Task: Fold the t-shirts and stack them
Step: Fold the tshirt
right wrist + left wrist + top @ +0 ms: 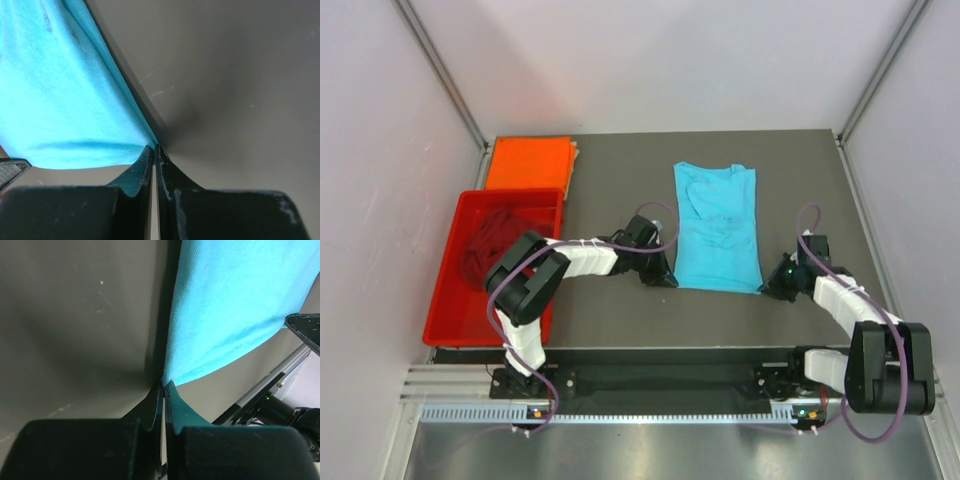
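The turquoise-blue t-shirt (pixel 717 228) lies on the dark table, folded narrow, collar to the far side. My left gripper (pixel 665 277) is shut on its near left hem corner; the pinched cloth (pixel 210 315) shows in the left wrist view at the closed gripper (pixel 163 386). My right gripper (pixel 770 287) is shut on the near right hem corner, seen in the right wrist view as cloth (pixel 65 95) held at the gripper (pixel 153 147). The orange t-shirt (pixel 528 163) lies folded at the far left. The maroon t-shirt (pixel 492 242) is crumpled in the red tray (pixel 455 296).
The red plastic tray stands at the table's left edge. White walls and metal frame rails close in the table on three sides. Purple cables loop over both arms.
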Controlling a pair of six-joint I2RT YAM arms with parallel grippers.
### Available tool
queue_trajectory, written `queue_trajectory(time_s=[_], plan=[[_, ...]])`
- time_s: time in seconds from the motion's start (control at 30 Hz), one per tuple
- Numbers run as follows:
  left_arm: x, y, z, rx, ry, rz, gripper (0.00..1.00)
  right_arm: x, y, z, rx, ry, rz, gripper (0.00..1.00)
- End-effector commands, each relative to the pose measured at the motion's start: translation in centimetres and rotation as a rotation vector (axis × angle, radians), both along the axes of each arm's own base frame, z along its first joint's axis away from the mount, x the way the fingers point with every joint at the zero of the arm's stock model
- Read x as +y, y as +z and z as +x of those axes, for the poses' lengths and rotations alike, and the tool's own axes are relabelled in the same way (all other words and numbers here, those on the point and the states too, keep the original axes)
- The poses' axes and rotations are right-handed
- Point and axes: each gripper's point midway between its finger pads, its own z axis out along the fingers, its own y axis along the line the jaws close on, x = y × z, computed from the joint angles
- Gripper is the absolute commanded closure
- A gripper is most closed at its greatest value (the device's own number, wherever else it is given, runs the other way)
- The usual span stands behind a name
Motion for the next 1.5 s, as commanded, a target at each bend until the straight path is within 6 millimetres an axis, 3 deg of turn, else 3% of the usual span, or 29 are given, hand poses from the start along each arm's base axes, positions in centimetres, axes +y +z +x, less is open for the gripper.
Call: queue_trajectory(time_s=[0.0,0.07,0.13,0.17,0.23,0.3,0.4,0.57,0.73,1.23,1.47], plan=[[1.3,-1.1,-1.4,0.052,0.026,0.05,1.0,-0.9,-1.0,-1.4,0.042,-0.041,-0.034,1.0],[1.0,-0.8,-1.4,0.046,0.022,0.039,0.98,-0.4,-1.2,-1.6,0.046,-0.036,-0.006,1.0],[1.0,-0.3,-1.4,0.034,0.027,0.039,0.87,-0.2,-1.0,-1.7,0.045,-0.049,0.006,0.95],[1.1,-0.2,-1.2,0.026,0.04,0.045,0.72,-0.2,-0.9,-1.7,0.043,-0.055,0.006,0.9],[1.8,0.6,-1.0,0.003,0.079,0.056,0.65,-0.3,-0.2,-1.8,0.039,-0.103,0.016,0.84],[1.9,1.9,-1.1,-0.004,0.143,0.024,0.57,-0.1,0.8,-1.6,0.029,-0.172,0.056,0.68],[1.0,3.9,-0.8,-0.033,0.241,-0.058,0.47,0.7,1.8,-1.5,0.005,-0.247,0.135,0.59],[-1.5,4.9,-1.5,-0.003,0.288,-0.094,0.43,0.4,1.6,-2.1,0.036,-0.407,0.173,0.58],[-2.4,4.0,-2.2,0.07,0.383,-0.14,0.4,0.3,1.4,-2.2,0.048,-0.483,0.205,0.58],[-0.9,0.5,-0.5,0.077,0.573,-0.092,0.37,-0.4,-0.3,-0.9,0.035,-0.556,0.2,0.58],[0.4,-0.3,-0.2,0.055,0.611,-0.014,0.44,-0.7,-1.2,-1.1,0.053,-0.561,0.177,0.59]])
